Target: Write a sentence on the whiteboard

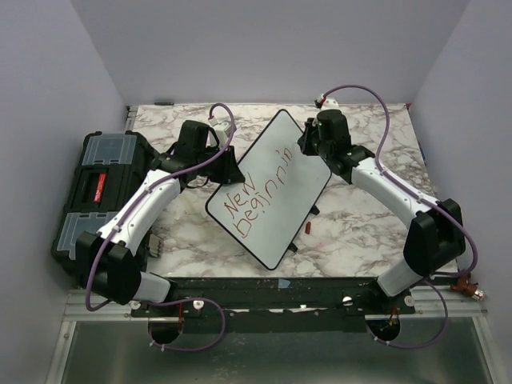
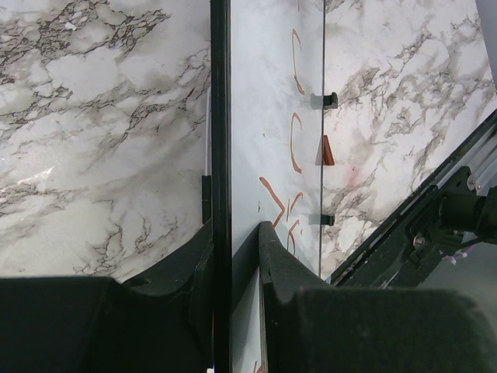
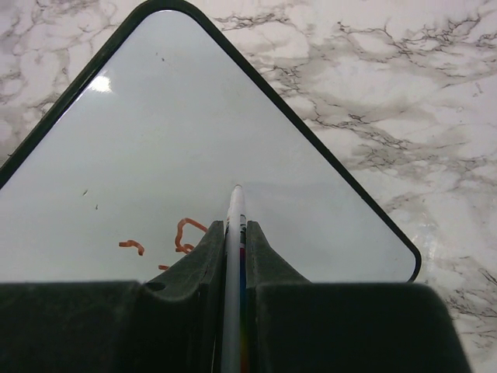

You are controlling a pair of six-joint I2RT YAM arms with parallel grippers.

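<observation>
Noting hidden parts first: the end of the sentence point(image 1: 260, 188) runs under the right pincer point(image 1: 306, 146). The top view gives only "New" on one line and roughly "Beginnin" on the next, in red, and the last letters cannot be read. Right wrist view shows just a few red strokes beside the fingers point(image 3: 264, 256). The marker point(image 3: 235, 214) is mostly buried between those fingers, which are closed tight on it. Only its white front end shows, pointing at the whiteboard point(image 1: 276, 232); contact cannot be confirmed. Left wrist view cuts the whiteboard to a narrow strip seen nearly edge-on. Left pincer point(image 1: 230, 170) is clamped on the black frame of the left long edge, one finger on each side.

Whiteboard sits diagonally mid-bench point(image 1: 360, 228), between the two arms; it is tilted up off the bench. Black toolbox point(image 1: 100, 188) stands at the left bench edge, partly covered by the left arm. Small red piece point(image 1: 308, 228) lies on the bench just beside the board's lower right edge, between two small black feet; what it is cannot be told.
</observation>
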